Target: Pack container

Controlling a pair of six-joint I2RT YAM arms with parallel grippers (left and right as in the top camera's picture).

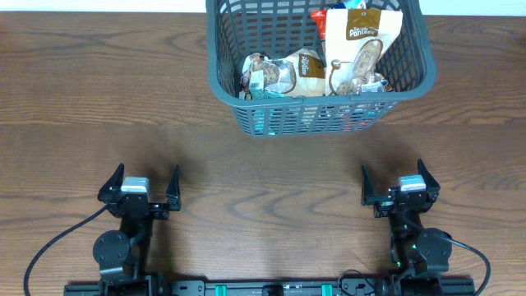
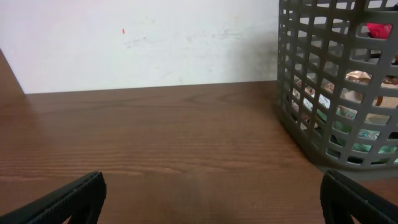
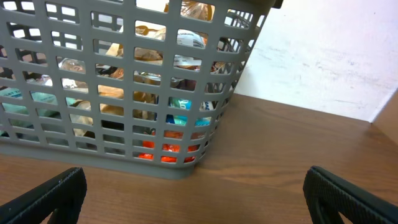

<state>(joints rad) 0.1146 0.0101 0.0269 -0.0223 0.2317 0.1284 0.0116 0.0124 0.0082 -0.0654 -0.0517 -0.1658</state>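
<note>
The dark grey lattice container (image 1: 222,78) stands at the table's far edge, right of centre, holding several snack packets (image 1: 362,49). The left wrist view has the container (image 2: 323,81) at its right; in the right wrist view the container (image 3: 112,158) fills the left and middle. My left gripper (image 1: 140,187) sits open near the front left, well short of the container, with only bare wood between its fingers (image 2: 74,199). At the front right my right gripper (image 1: 399,182) is open too, nothing between its fingers (image 3: 348,193), just in front of the container's near right corner.
Brown wooden table (image 1: 263,189) stretches between the two arms and the container. A white wall (image 2: 137,37) rises behind the table's far edge. Black cables (image 1: 49,247) loop from the arm bases along the front edge.
</note>
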